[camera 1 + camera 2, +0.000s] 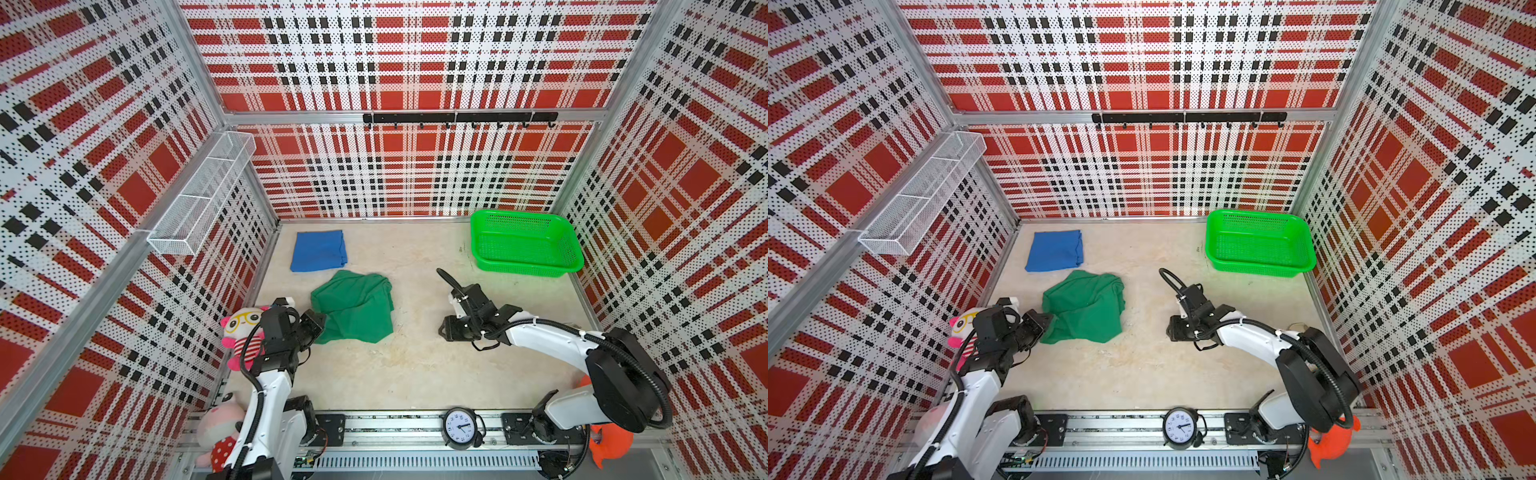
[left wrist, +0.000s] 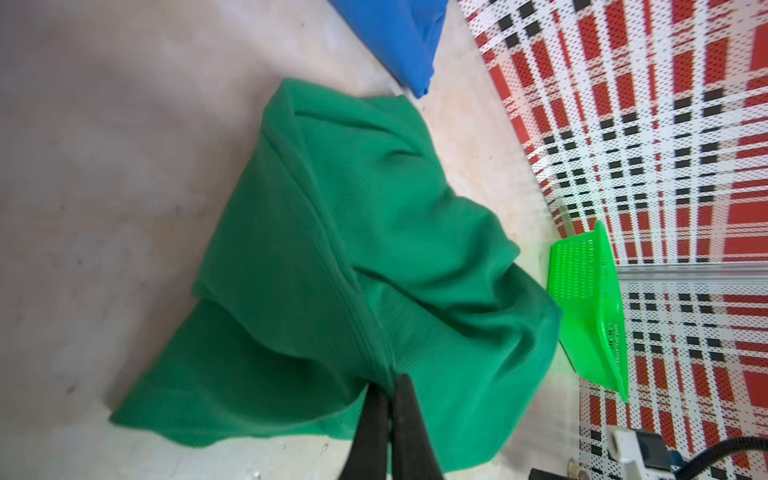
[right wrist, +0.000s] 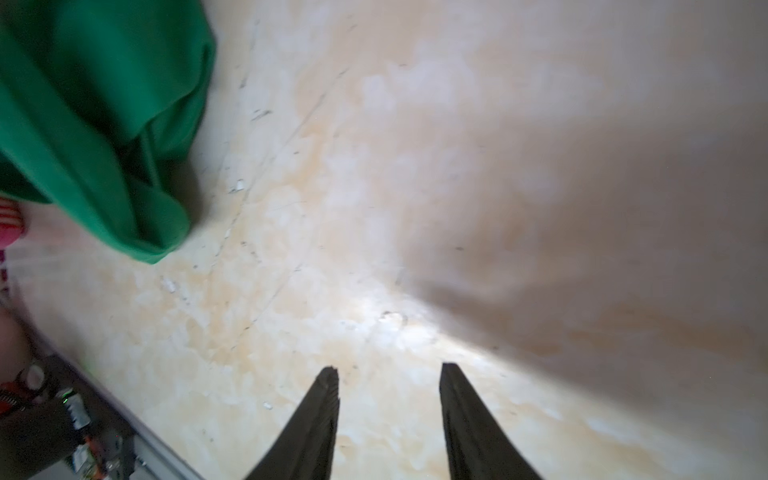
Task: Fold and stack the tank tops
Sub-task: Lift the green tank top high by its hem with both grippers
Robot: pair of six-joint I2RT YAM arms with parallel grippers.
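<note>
left gripper [image 2: 391, 388]: clamped on green tank top [image 2: 353, 249] edge
right gripper [image 3: 389, 367]: jaws apart — empty
blue tank top [image 1: 318, 250]: folded, near left wall

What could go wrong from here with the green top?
The left jaws pinch just one edge of the crumpled dark green tank top; pulling alone may bunch it more, as the right jaws hang open and empty.
Its far edge lies near the folded blue tank top; dragging could disturb it.

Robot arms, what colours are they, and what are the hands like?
The left arm and right arm have white shells, black joints and looping black cables. The left hand and right hand each have two thin, black, pointed fingers.
</note>
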